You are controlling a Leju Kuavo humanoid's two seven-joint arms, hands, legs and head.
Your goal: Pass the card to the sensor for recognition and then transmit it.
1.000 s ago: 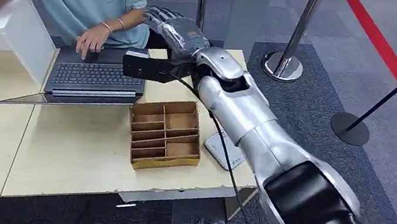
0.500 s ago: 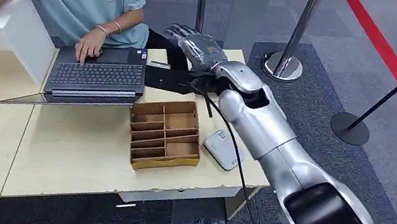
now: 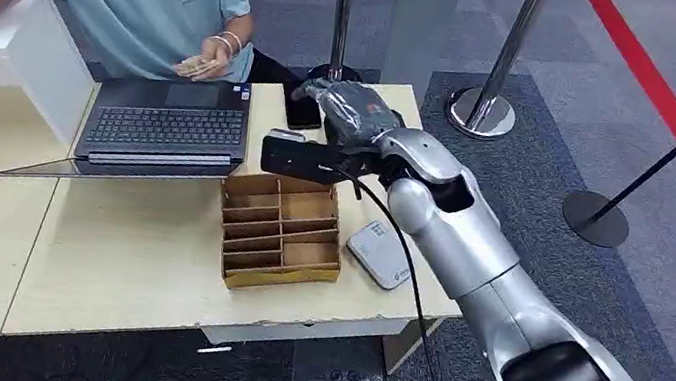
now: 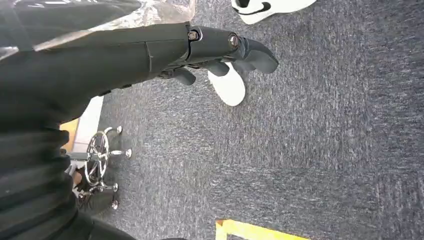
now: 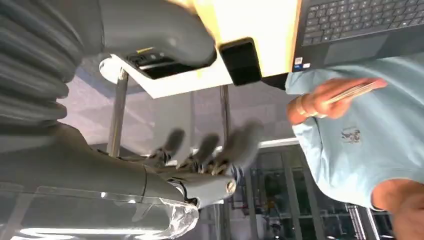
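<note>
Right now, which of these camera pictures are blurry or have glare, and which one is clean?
Head view: sharp and evenly lit, soft shadows under the divided cardboard tray. Right wrist view: the right hand has motion-blurred fingers, glare streaks on its clear plastic cover, and the person's hand is soft. Left wrist view: the carpet is crisp, the left hand dark and slightly soft.

The head view looks forward and down from high onto the table (image 3: 131, 261) and laptop (image 3: 165, 124). The right wrist view sits close behind its hand (image 5: 200, 165), upturned, sharing the laptop (image 5: 360, 25). The left wrist view faces the carpet (image 4: 300, 160).
</note>
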